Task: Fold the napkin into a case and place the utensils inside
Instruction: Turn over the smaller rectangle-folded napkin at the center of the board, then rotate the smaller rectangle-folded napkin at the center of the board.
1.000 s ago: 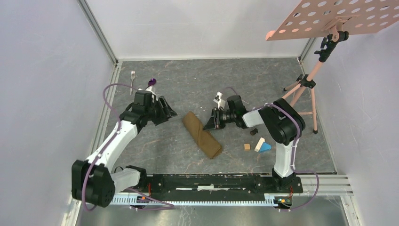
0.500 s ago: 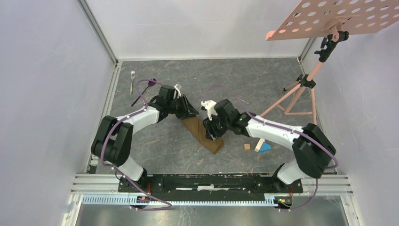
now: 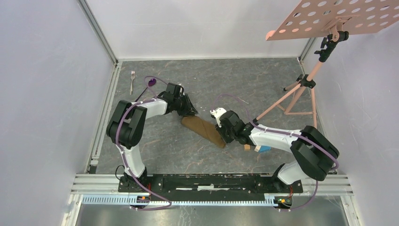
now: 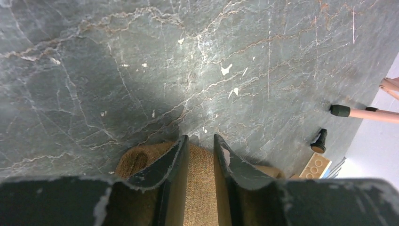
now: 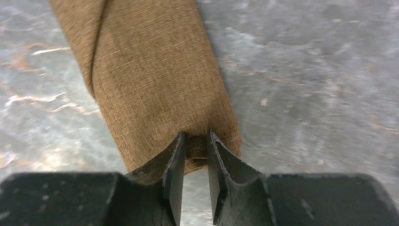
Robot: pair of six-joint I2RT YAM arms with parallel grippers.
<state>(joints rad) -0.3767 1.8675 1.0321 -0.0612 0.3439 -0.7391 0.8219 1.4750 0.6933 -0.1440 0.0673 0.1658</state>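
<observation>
The brown napkin [image 3: 204, 131] lies folded into a long narrow case, slanting from upper left to lower right. My left gripper [image 3: 189, 112] is shut on its upper-left end; in the left wrist view, cloth [image 4: 200, 188] fills the gap between the jaws of the gripper [image 4: 200, 141]. My right gripper [image 3: 225, 137] is shut on the lower-right end, and the right wrist view shows the gripper [image 5: 195, 137] pinching the rim of the napkin [image 5: 155, 70]. The silver fork [image 3: 132, 77] and the purple-bowled spoon [image 3: 151, 82] lie apart at the far left.
Small wooden blocks [image 3: 247, 147] and a blue block [image 3: 265, 148] lie beside the right forearm. A pink tripod stand [image 3: 301, 92] carrying a perforated board [image 3: 329, 19] stands at the right. One tripod foot [image 4: 339, 110] and a black peg [image 4: 320, 141] show in the left wrist view.
The left arm swung in from the left to one end of the napkin, the right arm moved from over the napkin to the other end, and both closed on them. The roll has turned to lie flatter across the table.
</observation>
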